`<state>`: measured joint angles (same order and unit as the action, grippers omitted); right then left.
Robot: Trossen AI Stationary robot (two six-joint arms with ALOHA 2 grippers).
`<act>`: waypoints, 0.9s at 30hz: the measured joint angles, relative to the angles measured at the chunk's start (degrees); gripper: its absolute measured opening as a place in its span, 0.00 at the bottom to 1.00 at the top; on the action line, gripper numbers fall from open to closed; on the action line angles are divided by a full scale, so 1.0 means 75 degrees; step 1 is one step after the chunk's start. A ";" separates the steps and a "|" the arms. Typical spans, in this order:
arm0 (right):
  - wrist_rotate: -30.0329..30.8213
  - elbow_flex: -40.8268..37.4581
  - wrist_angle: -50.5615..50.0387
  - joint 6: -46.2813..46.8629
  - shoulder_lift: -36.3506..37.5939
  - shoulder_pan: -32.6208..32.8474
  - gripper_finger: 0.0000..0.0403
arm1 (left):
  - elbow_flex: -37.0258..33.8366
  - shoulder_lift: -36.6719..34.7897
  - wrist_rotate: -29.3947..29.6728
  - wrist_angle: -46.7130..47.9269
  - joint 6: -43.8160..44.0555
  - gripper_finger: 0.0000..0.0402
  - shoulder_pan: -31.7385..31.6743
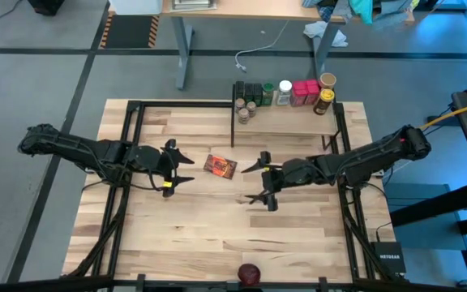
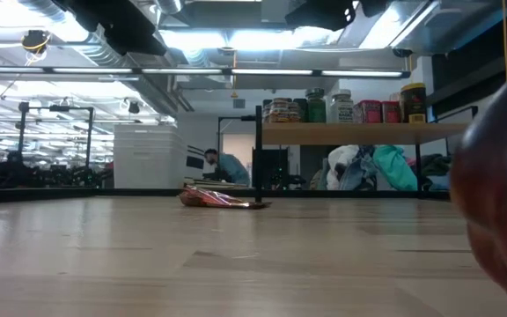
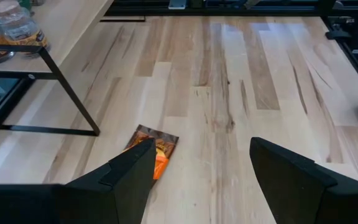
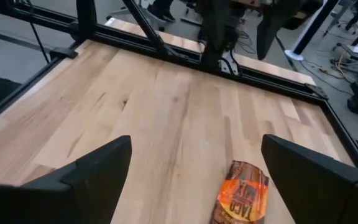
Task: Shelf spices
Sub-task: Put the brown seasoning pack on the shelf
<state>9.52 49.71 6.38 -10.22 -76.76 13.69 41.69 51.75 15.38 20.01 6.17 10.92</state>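
An orange-red flat packet (image 1: 220, 165) lies flat on the tabletop between my two grippers; it also shows as the packet (image 3: 156, 151) and the packet (image 4: 242, 193) in the wrist views. My left gripper (image 1: 186, 168) stands open to its left, above the table. My right gripper (image 1: 253, 183) stands open to its right and a little nearer. The shelf (image 1: 290, 120) stands at the table's far right on black posts. Several spices (image 1: 286, 92) stand in a row along its far edge: dark-lidded jars, a white-capped bottle, pink-red boxes and a tan-lidded jar.
A dark red round thing (image 1: 250, 273) sits at the table's near edge and looms blurred in the low view (image 2: 500, 194). Black frame rails (image 1: 128, 146) run along both sides of the tabletop. Bare wood lies between the packet and the near edge.
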 joint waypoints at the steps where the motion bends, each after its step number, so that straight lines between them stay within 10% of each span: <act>1: 0.0000 0.0000 0.0015 0.0000 0.0001 0.0000 0.91 | -0.0003 0.0000 0.0000 0.0003 0.0000 0.64 0.0000; 13: 0.0449 0.0003 -0.0058 0.0793 -0.0202 -0.0027 0.91 | -0.0003 0.0888 0.0054 -0.0322 0.0004 0.64 -0.0188; 27: 0.1448 0.0003 0.0049 0.0514 -0.2590 -0.0571 0.91 | -0.0003 0.2618 0.0584 -0.0902 -0.0257 0.64 -0.1613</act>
<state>20.38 49.74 6.75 -6.36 -96.19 9.41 41.67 71.38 19.76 13.24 4.24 -1.18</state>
